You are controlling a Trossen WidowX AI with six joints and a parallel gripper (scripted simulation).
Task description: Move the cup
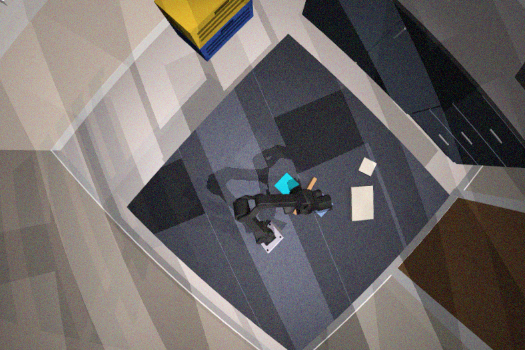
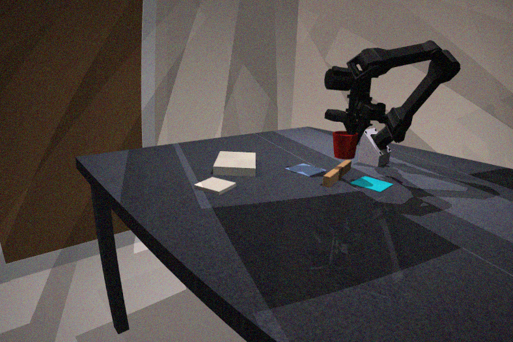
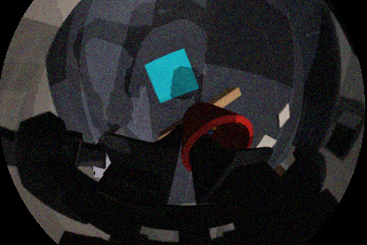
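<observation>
A red cup (image 2: 344, 146) (image 3: 205, 113) hangs in the air, about upright. My gripper (image 2: 355, 135) (image 3: 185, 128) is shut on the wall of the cup at its rim. A few small marbles (image 3: 211, 131) show dimly inside the cup in the wrist view. The cyan pad (image 1: 283, 183) (image 2: 374, 183) (image 3: 164, 81) lies flat, with nothing on it. The blue pad (image 1: 322, 213) (image 2: 306, 169) lies on the other side of the wooden bar (image 1: 312, 183) (image 2: 330, 178) (image 3: 229, 97). In the wrist view the cup hides part of the bar; in the top view the arm hides the cup.
The bar is a low barrier between the two pads. A cream block (image 1: 362, 203) (image 2: 235, 161) (image 3: 266, 142) and a smaller cream tile (image 1: 367, 167) (image 2: 215, 184) (image 3: 284, 115) lie beyond the blue pad. The arm's white base mount (image 1: 276, 242) (image 2: 368, 156) stands behind the pads.
</observation>
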